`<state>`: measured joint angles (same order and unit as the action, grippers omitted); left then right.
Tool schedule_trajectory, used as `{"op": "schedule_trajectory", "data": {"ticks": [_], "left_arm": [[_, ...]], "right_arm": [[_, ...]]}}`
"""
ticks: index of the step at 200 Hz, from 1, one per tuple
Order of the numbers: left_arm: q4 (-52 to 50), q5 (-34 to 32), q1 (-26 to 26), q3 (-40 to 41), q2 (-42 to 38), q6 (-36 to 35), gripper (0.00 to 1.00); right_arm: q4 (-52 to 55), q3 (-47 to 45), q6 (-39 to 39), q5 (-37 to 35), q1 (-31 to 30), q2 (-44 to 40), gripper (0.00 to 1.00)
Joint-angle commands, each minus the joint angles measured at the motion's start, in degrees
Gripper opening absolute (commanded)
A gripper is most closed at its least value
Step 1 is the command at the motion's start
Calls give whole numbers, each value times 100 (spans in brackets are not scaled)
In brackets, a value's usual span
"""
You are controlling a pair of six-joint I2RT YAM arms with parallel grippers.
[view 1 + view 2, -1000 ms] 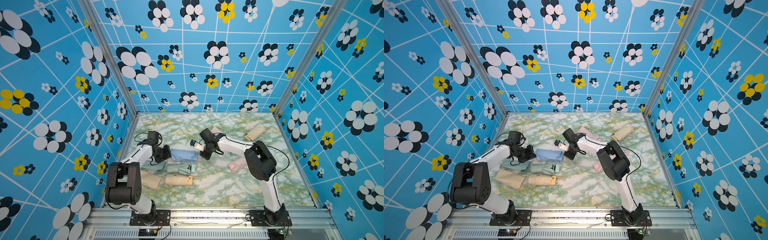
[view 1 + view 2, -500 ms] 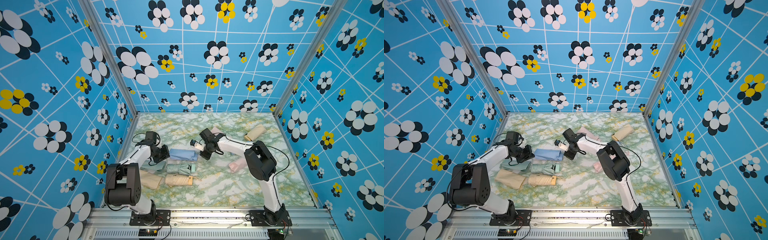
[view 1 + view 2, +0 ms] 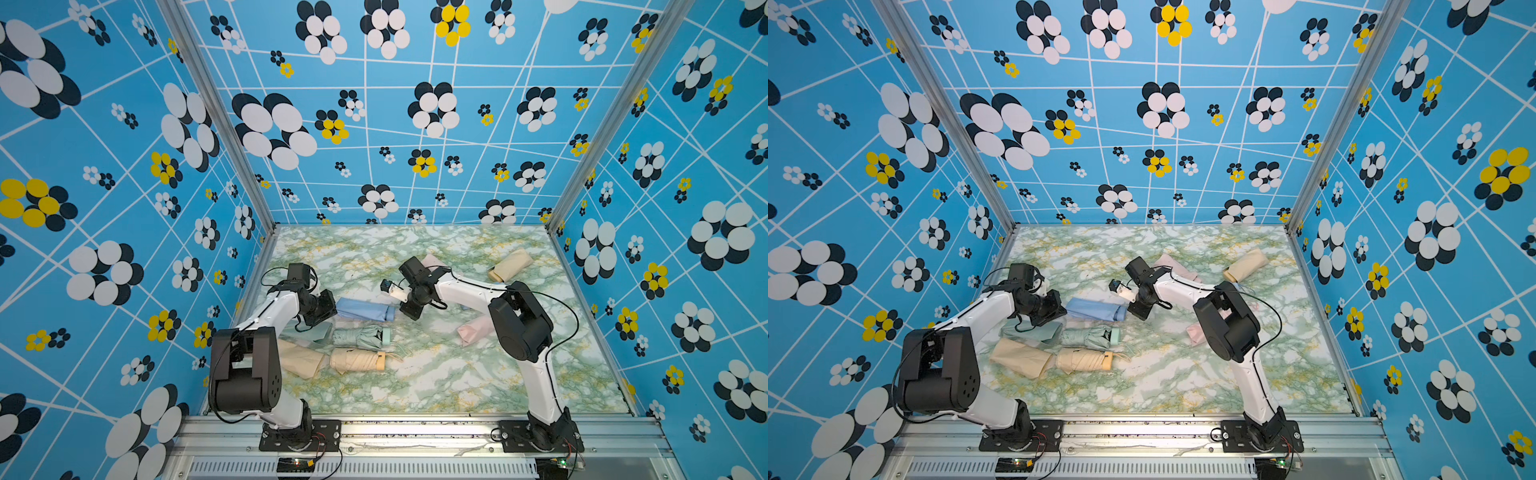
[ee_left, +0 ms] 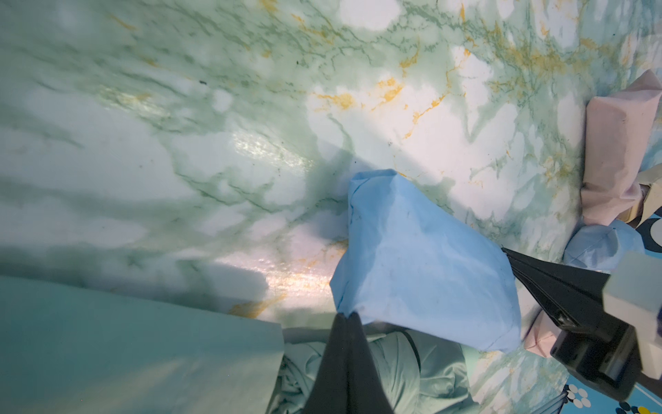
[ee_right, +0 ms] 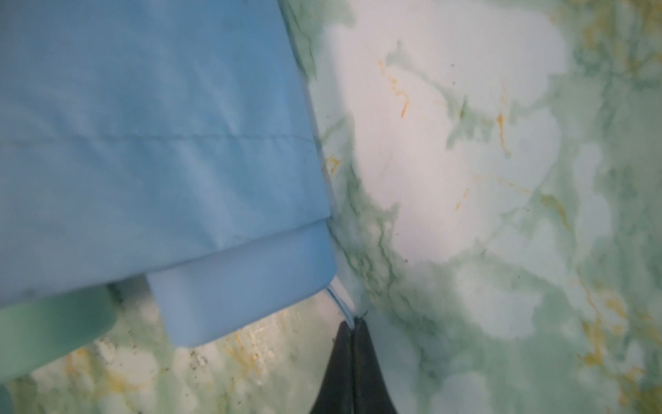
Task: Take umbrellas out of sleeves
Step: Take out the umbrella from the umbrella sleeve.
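Centre of table: blue sleeve, blue umbrella inside, handle end protruding at 3 o'clock. Closed 9 o'clock corner pinched by left gripper, fingers pressed together; right gripper pinches wrist cord. Bare at 6 o'clock: mint umbrella, then beige umbrella; right arm partly hides pink sleeve.

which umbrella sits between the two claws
The blue umbrella, in its sleeve, left claw and right claw at its ends; mint umbrella and beige umbrella lie unsleeved.

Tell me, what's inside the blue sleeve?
A blue handle pokes out of the blue sleeve at its open end, its cord pinched by the right gripper. Everything deeper is covered by the fabric.
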<state>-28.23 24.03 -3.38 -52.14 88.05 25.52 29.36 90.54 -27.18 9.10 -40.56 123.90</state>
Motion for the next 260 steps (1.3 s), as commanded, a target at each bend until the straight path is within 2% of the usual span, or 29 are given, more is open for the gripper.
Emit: {"op": "schedule_trajectory", "data": {"ticks": [1,133,173,260], "left_arm": [[-35,-119,-85,-5,-183,-47,0],[-216,-294,-209,-231,-239,-108,0],[-294,-382,-258,-297,-279,-167,0],[-456,-557,-397,-418,-314,-230,0]], "right_arm": [[68,-160,72,-83,39,117,0],[48,-200,46,-92,35,117,0],[-7,-285,20,-82,31,-185,0],[-11,-344,-15,-88,25,-258,0]]}}
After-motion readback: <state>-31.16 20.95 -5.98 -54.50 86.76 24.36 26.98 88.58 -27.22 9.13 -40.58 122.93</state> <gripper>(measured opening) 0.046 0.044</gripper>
